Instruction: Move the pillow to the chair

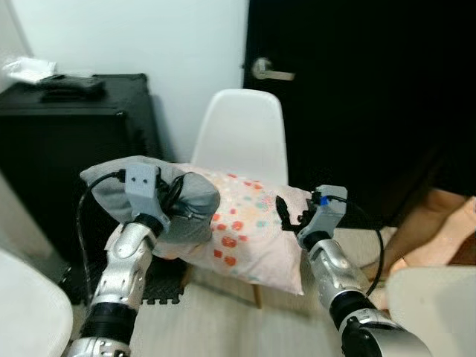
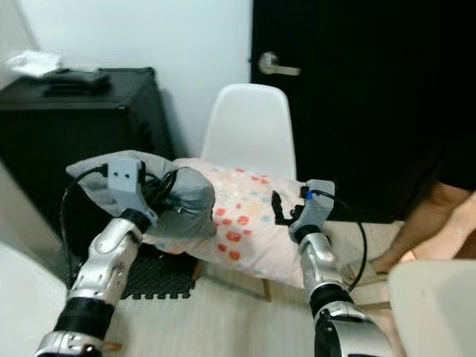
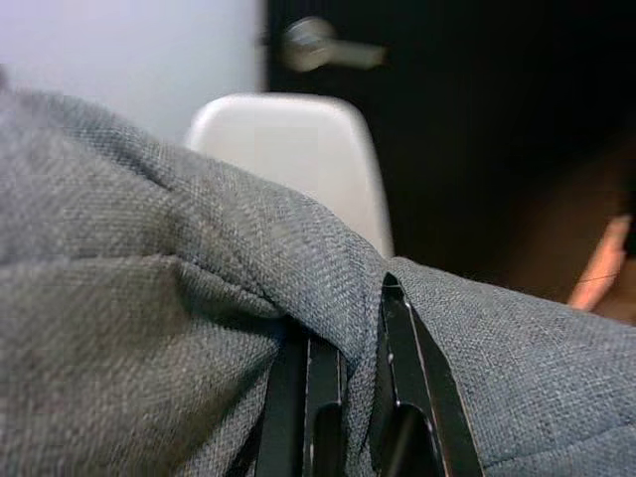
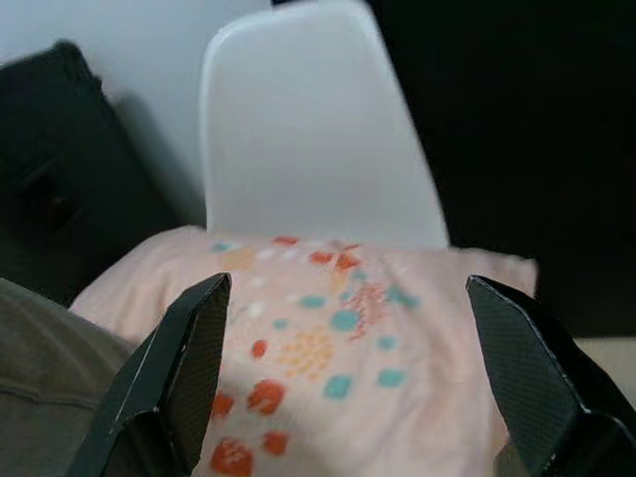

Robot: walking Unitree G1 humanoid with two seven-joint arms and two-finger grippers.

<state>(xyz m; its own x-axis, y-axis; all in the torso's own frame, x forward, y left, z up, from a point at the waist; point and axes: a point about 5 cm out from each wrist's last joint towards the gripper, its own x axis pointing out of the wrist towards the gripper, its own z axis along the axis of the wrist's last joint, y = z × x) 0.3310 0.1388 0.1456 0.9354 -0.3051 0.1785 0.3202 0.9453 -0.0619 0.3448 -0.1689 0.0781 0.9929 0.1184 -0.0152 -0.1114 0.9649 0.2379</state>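
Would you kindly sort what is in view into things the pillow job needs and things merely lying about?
Job:
pillow
white chair
left pincer, shut on the grey pillow
right pincer, open

Lying about:
black cabinet
door handle

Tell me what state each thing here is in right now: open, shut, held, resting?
Grey pillow: held up by the chair, its fabric pinched.
Chair: upright, pink pillow on it.
Door: shut.
Left end effector: shut on the grey pillow.
Right end effector: open, beside the pink pillow.
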